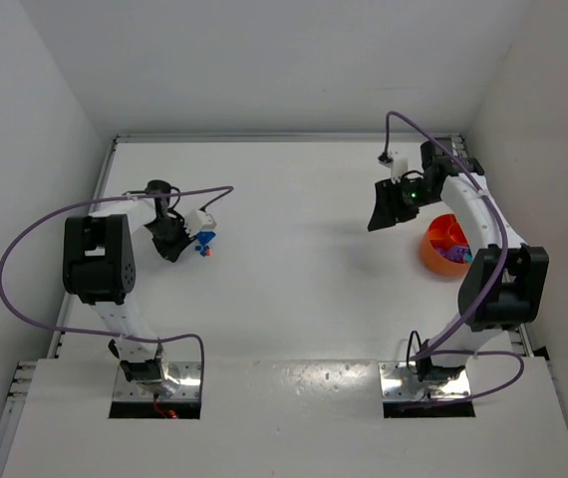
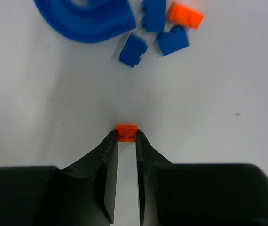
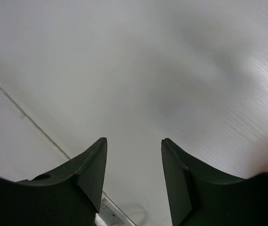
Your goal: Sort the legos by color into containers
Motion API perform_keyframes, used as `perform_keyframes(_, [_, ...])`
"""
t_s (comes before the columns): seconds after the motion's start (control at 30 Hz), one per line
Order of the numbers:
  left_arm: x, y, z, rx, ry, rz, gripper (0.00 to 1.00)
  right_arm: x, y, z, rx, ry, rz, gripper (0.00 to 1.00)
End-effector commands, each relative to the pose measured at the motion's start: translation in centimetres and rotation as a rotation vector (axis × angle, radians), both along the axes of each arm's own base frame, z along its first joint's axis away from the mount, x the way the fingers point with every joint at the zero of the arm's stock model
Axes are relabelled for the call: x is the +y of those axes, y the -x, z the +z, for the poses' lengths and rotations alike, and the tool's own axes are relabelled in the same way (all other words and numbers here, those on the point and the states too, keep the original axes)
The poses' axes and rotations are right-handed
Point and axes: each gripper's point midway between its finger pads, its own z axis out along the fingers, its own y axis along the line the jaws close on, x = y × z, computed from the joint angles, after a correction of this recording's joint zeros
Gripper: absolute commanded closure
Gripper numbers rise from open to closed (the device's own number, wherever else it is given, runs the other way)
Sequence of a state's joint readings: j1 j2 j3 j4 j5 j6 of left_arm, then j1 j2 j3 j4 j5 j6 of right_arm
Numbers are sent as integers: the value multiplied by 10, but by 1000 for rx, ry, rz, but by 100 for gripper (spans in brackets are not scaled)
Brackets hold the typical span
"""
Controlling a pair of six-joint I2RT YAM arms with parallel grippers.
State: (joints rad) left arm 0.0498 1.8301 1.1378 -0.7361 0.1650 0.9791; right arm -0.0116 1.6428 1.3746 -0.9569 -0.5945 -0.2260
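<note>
Between the fingertips of the left hand (image 2: 126,140), an orange lego (image 2: 127,132) sits pinched.

Containers: one orange tub (image 1: 429,249); its contents are too small to tally. Loose items in the left wrist view: three blue legos (image 2: 133,49) (image 2: 172,41) (image 2: 153,14), one orange lego (image 2: 127,133) (image 2: 185,14), and one curved blue piece (image 2: 84,19). Equipment: two arms, left arm (image 1: 100,261) and right arm (image 1: 498,284), and two grippers, left gripper (image 2: 127,139) and right gripper (image 3: 134,150).
</note>
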Motion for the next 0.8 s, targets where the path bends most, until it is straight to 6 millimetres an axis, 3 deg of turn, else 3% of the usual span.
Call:
perform_keyframes(0.0, [-38, 9, 9, 12, 194, -2, 95, 36, 7, 10, 7, -170, 51, 50])
perform_keyframes(0.03, [-43, 6, 18, -13, 225, -9, 95, 38, 9, 5, 37, -189, 49, 50])
perform_keyframes(0.17, [-80, 5, 62, -100, 378, -14, 98, 64, 16, 18, 82, -345, 100, 50])
perform_keyframes(0.2, [-96, 5, 81, -133, 426, -43, 98, 70, 19, 18, 110, -373, 103, 50])
perform_keyframes(0.27, [-113, 10, 97, -145, 484, -42, 98, 82, 22, 24, 134, -455, 128, 50])
perform_keyframes(0.37, [-157, 23, 132, -165, 595, -109, 98, 97, 28, 27, 217, -546, 141, 50])
perform_keyframes(0.63, [-229, 57, 176, -145, 721, -187, 98, 129, 32, 35, 350, -667, 178, 50])
perform_keyframes(0.77, [-256, 62, 200, -163, 768, -207, 98, 149, 34, 32, 380, -645, 179, 53])
